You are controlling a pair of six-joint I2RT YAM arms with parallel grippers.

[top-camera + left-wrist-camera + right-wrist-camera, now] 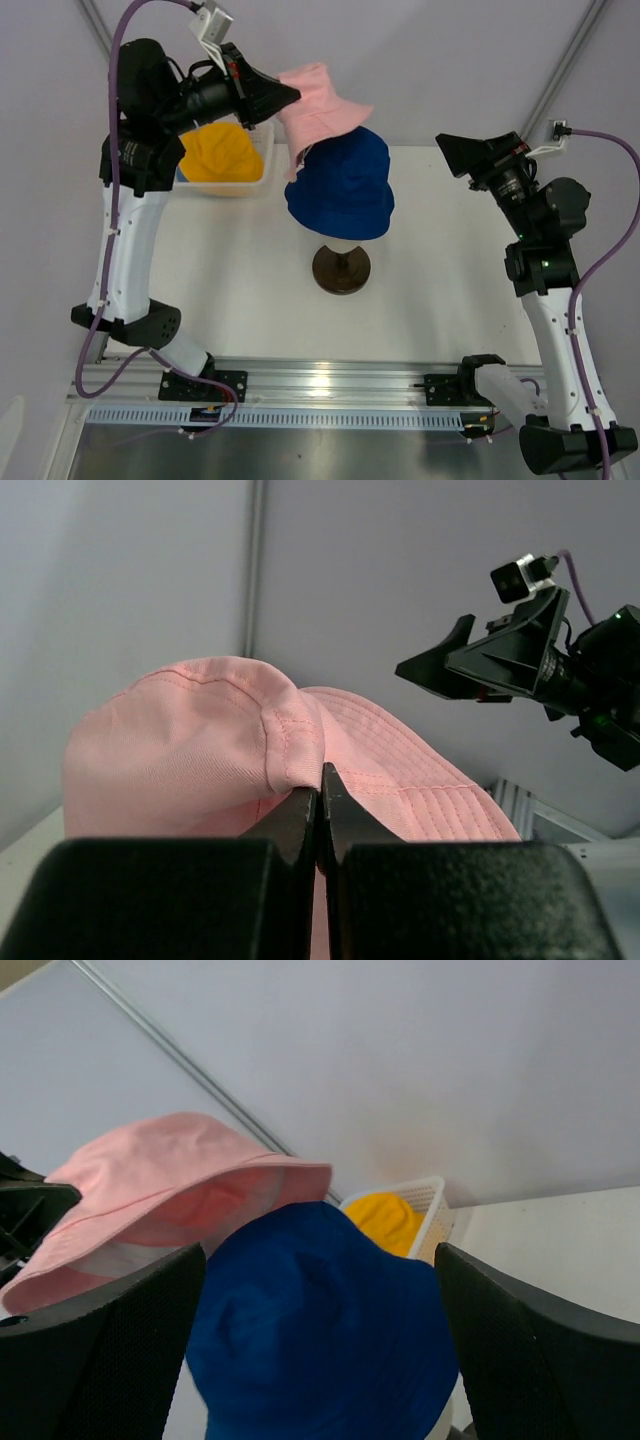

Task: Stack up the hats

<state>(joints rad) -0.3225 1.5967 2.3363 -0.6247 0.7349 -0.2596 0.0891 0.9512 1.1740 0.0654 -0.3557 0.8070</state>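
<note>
The dark blue hat [340, 185] sits on the mannequin head over its dark stand [341, 268]; it also shows in the right wrist view [320, 1330]. My left gripper [290, 95] is shut on the pink hat [322, 108], pinching its crown fabric [300, 760] and holding it in the air just above and behind the blue hat. The pink hat shows in the right wrist view [170, 1185] too. The yellow-orange hat [222, 152] lies in the white basket [262, 160]. My right gripper [452, 152] is open and empty, raised to the right of the blue hat. The light blue hat is out of view.
The basket stands at the back left of the white table [440, 270]. A metal rail [320, 385] runs along the near edge. Frame poles and grey walls stand behind the table.
</note>
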